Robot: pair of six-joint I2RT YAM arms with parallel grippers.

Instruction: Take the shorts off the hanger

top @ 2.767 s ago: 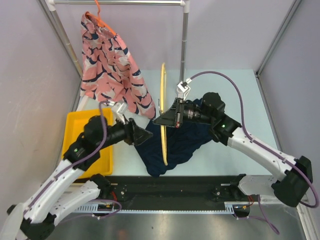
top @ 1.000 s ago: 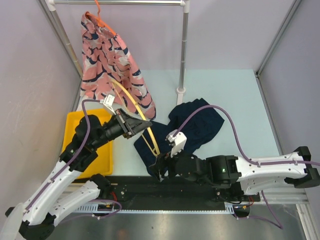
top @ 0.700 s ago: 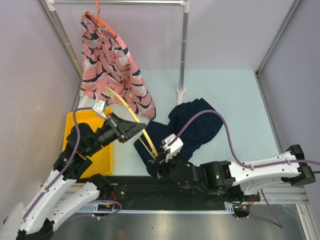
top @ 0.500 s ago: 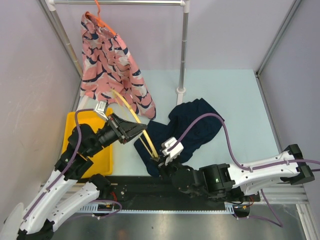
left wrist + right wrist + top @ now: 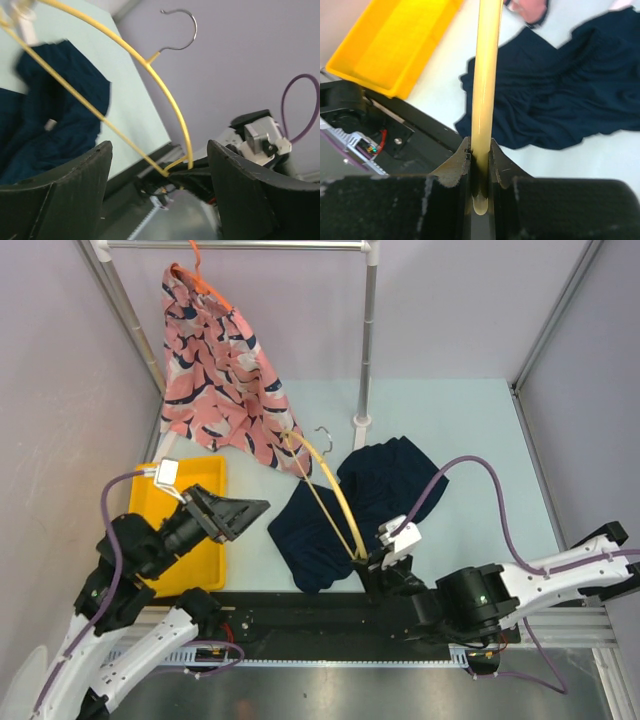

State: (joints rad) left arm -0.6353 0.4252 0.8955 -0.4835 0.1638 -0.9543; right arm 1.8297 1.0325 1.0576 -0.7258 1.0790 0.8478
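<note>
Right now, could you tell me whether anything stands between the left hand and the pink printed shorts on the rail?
Nothing visible does. The left hand is open; the yellow hanger, clamped in the right hand, leans beside the pink shorts' lower corner.
</note>
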